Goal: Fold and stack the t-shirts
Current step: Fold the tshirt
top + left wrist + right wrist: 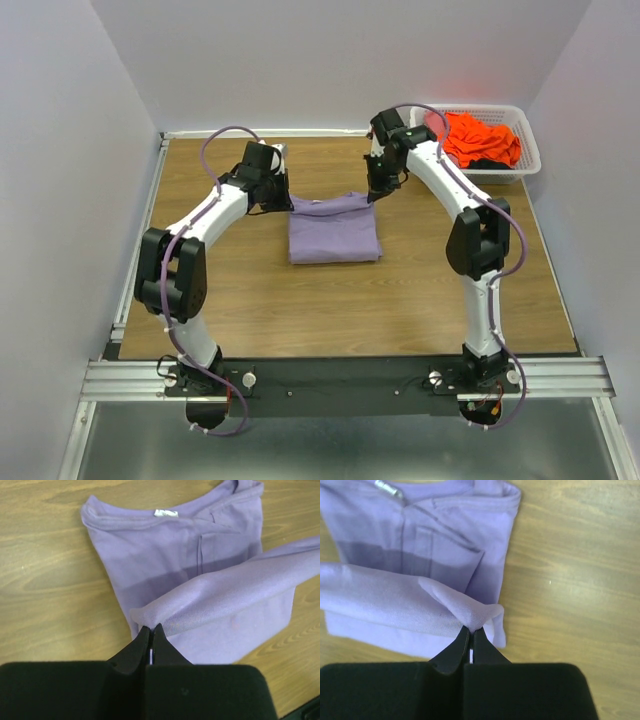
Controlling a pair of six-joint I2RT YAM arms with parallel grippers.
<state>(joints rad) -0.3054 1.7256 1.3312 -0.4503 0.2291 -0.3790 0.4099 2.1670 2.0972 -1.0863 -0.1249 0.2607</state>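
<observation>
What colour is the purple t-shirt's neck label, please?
White; label clearest in left wrist view.

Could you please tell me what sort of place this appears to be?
Probably a robotics lab cell: plain white walls box in a wooden table, two arms are bolted to an aluminium rail, with a lavender t-shirt as practice material.

Top view high, facing down; 2 wrist views close, sharing lavender t-shirt (145, 555)

White-shelled arms (215, 212) carry black joints (178, 275), lilac cables (230, 128) and black jaws.
</observation>
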